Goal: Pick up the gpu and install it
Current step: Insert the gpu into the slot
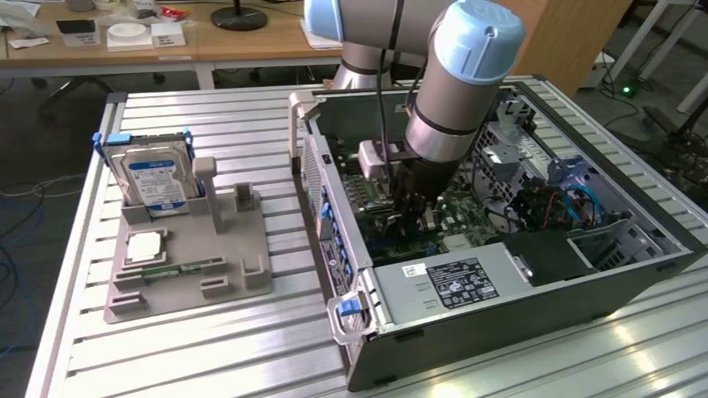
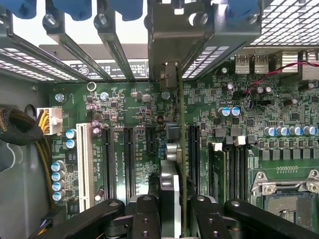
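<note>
Gripper (image 2: 172, 211) fingers (image 2: 144, 216) sit nearest the wrist camera, black, one either side of the gpu (image 2: 175, 149). Jaws are clamped on the card's upper edge, so the card runs edge-on, straight away from the lens, toward the motherboard (image 2: 124, 107).

Card held vertical, presumably so its lower edge can meet a slot square. Its silver bracket (image 2: 172, 35) stands at the far end, against the rear wall of the case, in line with the row of blue-tabbed slot covers (image 2: 79, 10). Card edge lies between two long dark slots (image 2: 128, 159); whether it is seated or just above the board I cannot tell.

Exterior view: arm (image 1: 459, 91) reaches down into the open case (image 1: 520, 307), gripper (image 1: 412, 211) low over the board. Grey holder (image 1: 188, 274) at that view's left carries the hard drive (image 1: 155, 182) upright, well apart from the case.
</note>
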You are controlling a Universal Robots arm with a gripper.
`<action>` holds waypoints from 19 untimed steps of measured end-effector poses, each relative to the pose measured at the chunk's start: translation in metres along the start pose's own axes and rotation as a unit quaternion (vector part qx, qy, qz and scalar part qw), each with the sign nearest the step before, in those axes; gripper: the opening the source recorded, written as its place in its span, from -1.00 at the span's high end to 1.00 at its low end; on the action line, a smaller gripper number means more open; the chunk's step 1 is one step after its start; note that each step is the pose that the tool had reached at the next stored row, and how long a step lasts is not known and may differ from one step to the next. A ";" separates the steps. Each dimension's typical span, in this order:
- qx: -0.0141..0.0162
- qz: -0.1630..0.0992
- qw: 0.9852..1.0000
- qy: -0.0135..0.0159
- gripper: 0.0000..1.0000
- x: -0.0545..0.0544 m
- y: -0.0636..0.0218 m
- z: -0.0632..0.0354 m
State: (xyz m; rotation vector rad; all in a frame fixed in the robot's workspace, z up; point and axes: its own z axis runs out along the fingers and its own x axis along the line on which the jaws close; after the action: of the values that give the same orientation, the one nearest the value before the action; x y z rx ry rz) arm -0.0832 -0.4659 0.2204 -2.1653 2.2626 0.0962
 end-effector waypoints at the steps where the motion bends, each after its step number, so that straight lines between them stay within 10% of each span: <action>1: 0.000 0.000 1.000 0.000 0.43 0.000 0.0000 0.0003; 19: 0.000 0.000 1.000 0.000 0.43 0.000 0.0000 0.0039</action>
State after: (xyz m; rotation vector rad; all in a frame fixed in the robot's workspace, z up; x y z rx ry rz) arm -0.0833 -0.4659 0.2165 -2.1652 2.2631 0.0965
